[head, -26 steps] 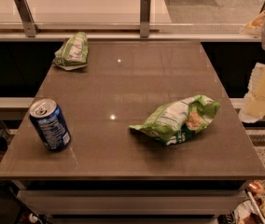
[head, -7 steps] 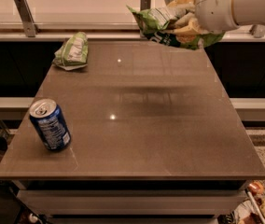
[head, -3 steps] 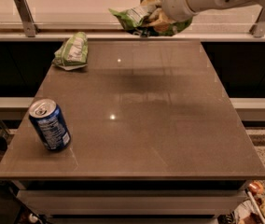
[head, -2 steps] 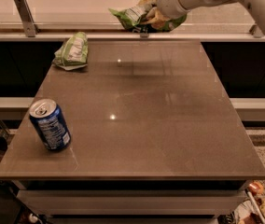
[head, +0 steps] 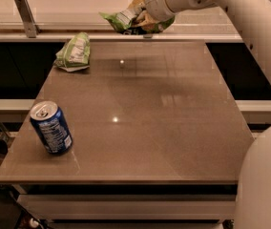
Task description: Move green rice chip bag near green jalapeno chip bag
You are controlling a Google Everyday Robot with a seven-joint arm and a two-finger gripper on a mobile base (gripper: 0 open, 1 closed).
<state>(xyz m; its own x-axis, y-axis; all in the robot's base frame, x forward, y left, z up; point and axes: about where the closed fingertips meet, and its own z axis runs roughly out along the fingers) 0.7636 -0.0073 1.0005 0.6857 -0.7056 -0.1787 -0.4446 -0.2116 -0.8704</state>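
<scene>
My gripper [head: 144, 14] is shut on the green rice chip bag [head: 126, 19], a bright lime-green foil bag with a white label. It holds the bag in the air above the table's far edge, near the centre. The green jalapeno chip bag [head: 73, 51], smaller and dull green with a white patch, lies flat at the far left of the brown table [head: 145, 113]. The held bag hangs to the right of the jalapeno bag, apart from it.
A blue soda can [head: 51, 128] stands upright near the table's front left. A metal rail post [head: 25, 14] stands behind the far left corner. My white arm [head: 250, 27] reaches in from the right side.
The gripper has carried the rice chip bag up from the right side of the table, back and slightly leftward to the far edge, closer to the jalapeno bag. The can and the jalapeno bag have not moved.
</scene>
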